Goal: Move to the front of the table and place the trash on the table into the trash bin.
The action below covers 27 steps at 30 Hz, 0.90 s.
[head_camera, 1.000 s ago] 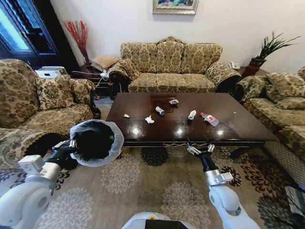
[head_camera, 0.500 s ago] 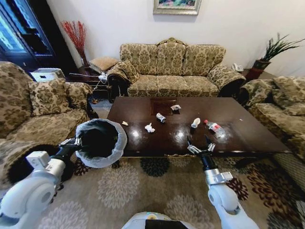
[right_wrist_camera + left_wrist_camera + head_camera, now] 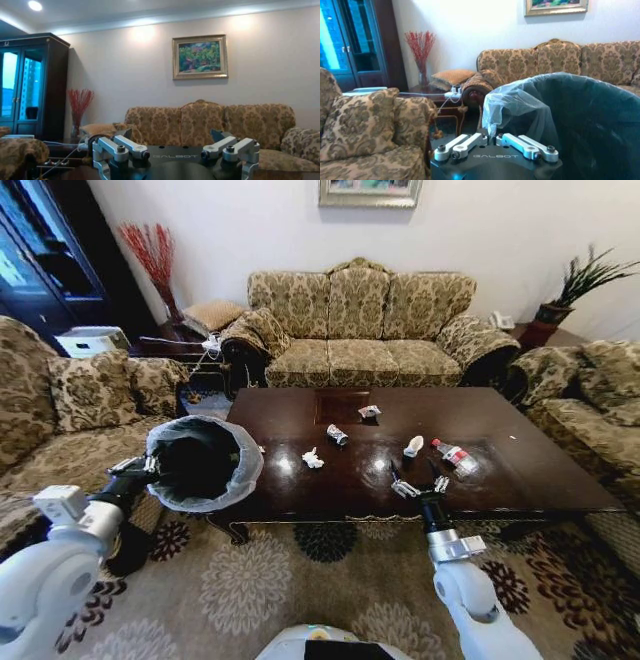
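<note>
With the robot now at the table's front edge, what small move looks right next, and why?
Probably reach the right gripper forward to the white cup, the nearest trash ahead of it. Its fingers are open and empty over the table edge, while the left gripper is shut on the trash bin rim, holding the bin beside the table.

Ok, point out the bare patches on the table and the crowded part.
The table is bare on its right stretch beyond the bottle, but a small scrap lies at its left end near the bin, held by the left gripper. The middle is crowded: scraps, wrappers, cup. The right gripper hovers open at the near edge.
</note>
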{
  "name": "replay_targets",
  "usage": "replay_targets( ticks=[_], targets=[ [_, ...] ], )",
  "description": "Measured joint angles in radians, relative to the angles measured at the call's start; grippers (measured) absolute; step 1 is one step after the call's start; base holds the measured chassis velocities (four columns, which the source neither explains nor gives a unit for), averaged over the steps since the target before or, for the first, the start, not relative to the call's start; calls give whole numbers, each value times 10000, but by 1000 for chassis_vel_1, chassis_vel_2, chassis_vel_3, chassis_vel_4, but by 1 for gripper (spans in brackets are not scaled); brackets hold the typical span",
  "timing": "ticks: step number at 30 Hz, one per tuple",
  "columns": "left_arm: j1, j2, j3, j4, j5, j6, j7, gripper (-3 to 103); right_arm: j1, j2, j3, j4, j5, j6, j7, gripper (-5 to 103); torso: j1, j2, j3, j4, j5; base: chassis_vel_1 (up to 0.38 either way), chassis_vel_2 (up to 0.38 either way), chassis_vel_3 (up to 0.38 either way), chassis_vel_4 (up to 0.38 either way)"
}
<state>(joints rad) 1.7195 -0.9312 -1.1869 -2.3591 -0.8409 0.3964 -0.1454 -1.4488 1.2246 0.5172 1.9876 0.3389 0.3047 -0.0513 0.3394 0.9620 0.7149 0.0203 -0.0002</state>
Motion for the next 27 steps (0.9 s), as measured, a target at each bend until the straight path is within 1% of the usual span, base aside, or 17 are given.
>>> replay_targets(
  ticks=[3,7,12,14,17,19,22,23,25,27],
  targets=[
    [13,1,0,-1,1,-20,14,3,55,1,-29,-50,-2,-16,-9,100,9,-2,3,0,3,146,154,-124,-126],
    [18,-16,6,-3,5,-25,34,3,106,13,-80,-102,-7,-27,-8,100,12,-4,4,-3,3,169,195,-168,-258],
    [19,-77,32,-34,12,-64,49,3,288,24,-223,-208,-71,-195,228,100,16,-7,6,0,2,248,254,-213,-257],
    [20,-85,31,-38,14,-69,50,3,333,24,-232,-225,-62,-199,212,100,14,-6,5,1,0,170,197,-195,-223],
    [20,-112,44,-40,20,-96,67,3,451,19,-221,-269,-40,-294,-26,100,12,-6,3,1,-9,148,63,-100,-74],
    [21,-134,66,-40,25,-101,87,3,478,15,-222,-280,-41,-351,-77,100,9,-6,3,4,-5,80,15,-9,-8],
    [22,-194,150,-72,52,-131,171,3,501,26,-252,-310,-47,-375,-174,100,7,-5,3,2,13,-18,-6,11,7],
    [22,-194,150,-72,52,-131,171,3,501,26,-252,-310,-47,-375,-174,100,7,-5,3,2,13,-53,-19,32,20],
    [29,-208,170,-84,55,-154,200,3,461,41,-267,-310,-50,-376,-177,100,9,-6,4,-6,11,-112,-10,64,-6],
    [33,-210,174,-84,56,-172,206,3,439,46,-267,-310,-52,-376,-181,100,9,-6,4,-6,6,-123,7,87,-49]
  ],
)
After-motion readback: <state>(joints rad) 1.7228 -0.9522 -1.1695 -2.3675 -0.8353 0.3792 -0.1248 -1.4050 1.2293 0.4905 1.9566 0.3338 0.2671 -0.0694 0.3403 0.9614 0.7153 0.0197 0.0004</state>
